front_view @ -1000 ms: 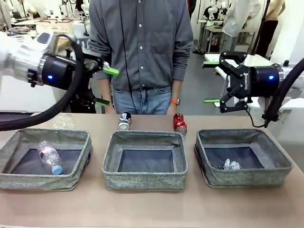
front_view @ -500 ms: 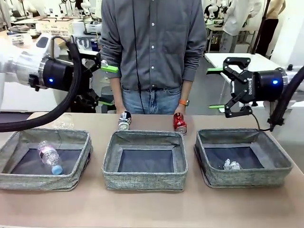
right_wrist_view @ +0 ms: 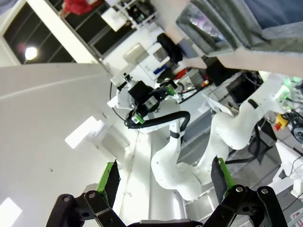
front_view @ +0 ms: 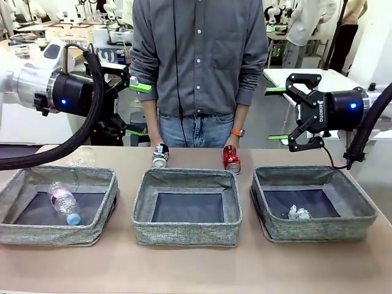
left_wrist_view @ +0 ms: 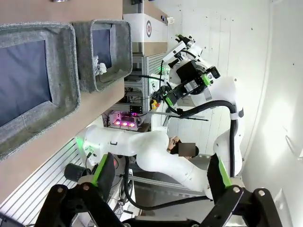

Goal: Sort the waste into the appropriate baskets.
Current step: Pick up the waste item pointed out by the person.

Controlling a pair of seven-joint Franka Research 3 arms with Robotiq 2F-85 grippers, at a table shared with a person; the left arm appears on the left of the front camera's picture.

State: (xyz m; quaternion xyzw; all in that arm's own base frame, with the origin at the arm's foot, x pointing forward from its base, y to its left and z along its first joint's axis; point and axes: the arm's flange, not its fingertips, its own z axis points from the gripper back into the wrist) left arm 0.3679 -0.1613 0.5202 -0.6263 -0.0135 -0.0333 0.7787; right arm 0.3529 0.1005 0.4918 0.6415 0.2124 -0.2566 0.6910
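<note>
Your left gripper [front_view: 139, 109] and right gripper [front_view: 275, 113] both hang wide open and empty, so lower the right one onto the red can [front_view: 231, 159] below and beyond its fingertips, straddling it squarely.

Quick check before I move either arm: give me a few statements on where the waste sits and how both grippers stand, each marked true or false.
1. The pink-label bottle lies in the left basket. True.
2. The red can is in the middle basket. False: the red can sits on the table beyond the middle basket, by the person's hand.
3. The white wad is in the right basket. True.
4. The right gripper is shut on the black-and-white can. False: the right gripper is open and raised; the black-and-white can is on the table.
5. The left gripper is open, above the table. True.
</note>
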